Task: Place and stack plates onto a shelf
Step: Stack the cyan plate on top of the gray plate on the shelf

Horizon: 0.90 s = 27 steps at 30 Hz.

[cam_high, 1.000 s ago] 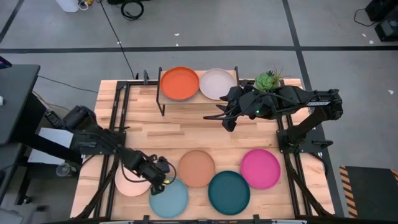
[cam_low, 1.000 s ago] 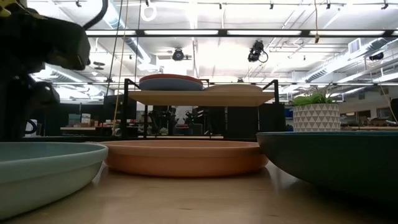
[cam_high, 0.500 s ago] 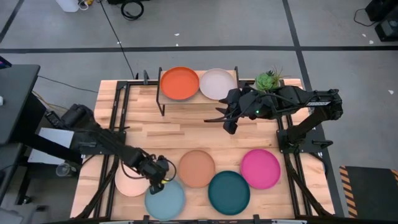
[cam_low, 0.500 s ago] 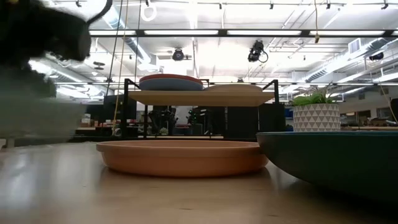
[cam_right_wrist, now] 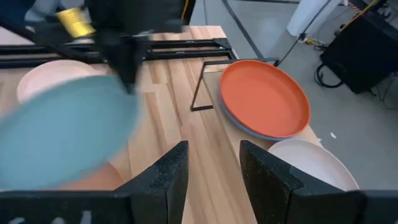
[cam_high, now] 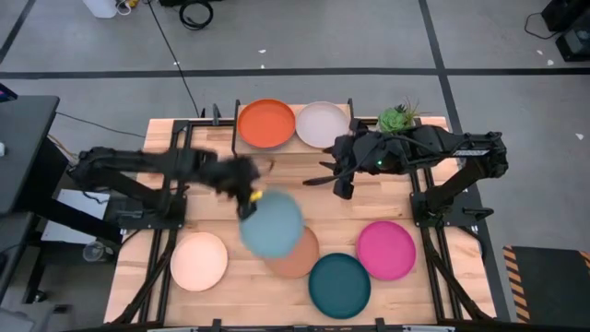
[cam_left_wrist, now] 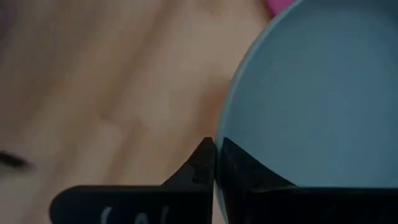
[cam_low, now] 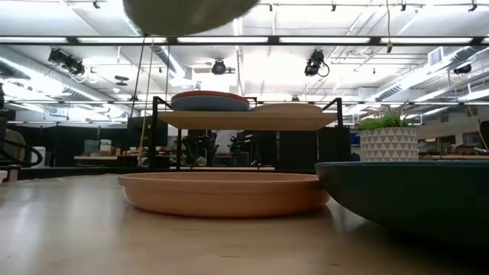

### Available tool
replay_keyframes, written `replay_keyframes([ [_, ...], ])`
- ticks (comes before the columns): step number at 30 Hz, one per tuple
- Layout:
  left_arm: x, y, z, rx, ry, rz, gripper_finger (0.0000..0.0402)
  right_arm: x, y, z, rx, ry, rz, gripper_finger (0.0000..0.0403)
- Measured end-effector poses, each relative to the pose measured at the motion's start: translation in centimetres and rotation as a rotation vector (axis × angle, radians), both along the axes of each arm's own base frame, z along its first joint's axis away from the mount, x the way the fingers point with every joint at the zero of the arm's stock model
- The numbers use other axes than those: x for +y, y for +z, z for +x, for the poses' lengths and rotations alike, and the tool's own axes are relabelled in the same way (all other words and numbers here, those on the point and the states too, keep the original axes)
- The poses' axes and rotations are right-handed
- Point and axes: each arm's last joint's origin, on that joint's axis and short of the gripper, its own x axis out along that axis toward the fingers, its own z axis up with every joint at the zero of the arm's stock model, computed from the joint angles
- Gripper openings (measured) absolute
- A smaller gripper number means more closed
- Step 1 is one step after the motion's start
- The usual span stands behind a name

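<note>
The left gripper (cam_high: 247,195) is pinching the light teal plate (cam_high: 272,223) by its rim, carrying it in mid-air still well away from the shelf (cam_high: 309,150). The right gripper (cam_high: 337,184) is waiting open beside that shelf.

We see a small potted plant (cam_high: 398,119) at the far right corner of the wooden table (cam_high: 277,189); from table height its green leaves rise out of a white patterned pot (cam_low: 389,143). Past the table's far edge, the grey floor (cam_high: 323,37) is crossed by dark lines, and a coiled black cable (cam_high: 194,13) lies on it, with a thinner cable running toward the table. A white container (cam_high: 100,6) sits at the floor's far edge. To the left of the table stands a dark desk (cam_high: 23,152). Overhead, we see long strip lights (cam_low: 229,40) and hanging cameras (cam_low: 315,63) beneath the ceiling.
</note>
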Motion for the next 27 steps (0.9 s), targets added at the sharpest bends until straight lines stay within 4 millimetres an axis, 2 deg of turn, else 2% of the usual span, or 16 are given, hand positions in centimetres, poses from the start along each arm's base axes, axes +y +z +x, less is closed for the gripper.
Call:
replay_keyframes([
  [4, 5.2, 1.9, 2.0, -0.010, 0.037, 0.095, 0.0015, -0.3, 1.1, -0.5, -0.031, -0.055, -0.016, 0.0150],
  [10, 12.0, 2.9, 5.3, -0.011, 0.074, 0.198, 0.0015, -0.7, 3.6, -1.9, -0.135, -0.169, 0.000, 0.0150],
  [13, 15.0, 3.2, 7.1, -0.044, 0.101, 0.246, 0.0015, -0.7, 4.0, -2.1, -0.165, -0.188, 0.027, 0.0150],
  [20, 20.7, 2.4, 10.6, -0.086, 0.160, 0.309, 0.0015, -0.8, 4.0, -2.1, -0.171, -0.219, 0.014, 0.0150],
  [27, 24.6, 1.0, 12.8, -0.133, 0.151, 0.393, 0.0015, -1.3, 4.0, -2.3, -0.195, -0.337, -0.027, 0.0150],
])
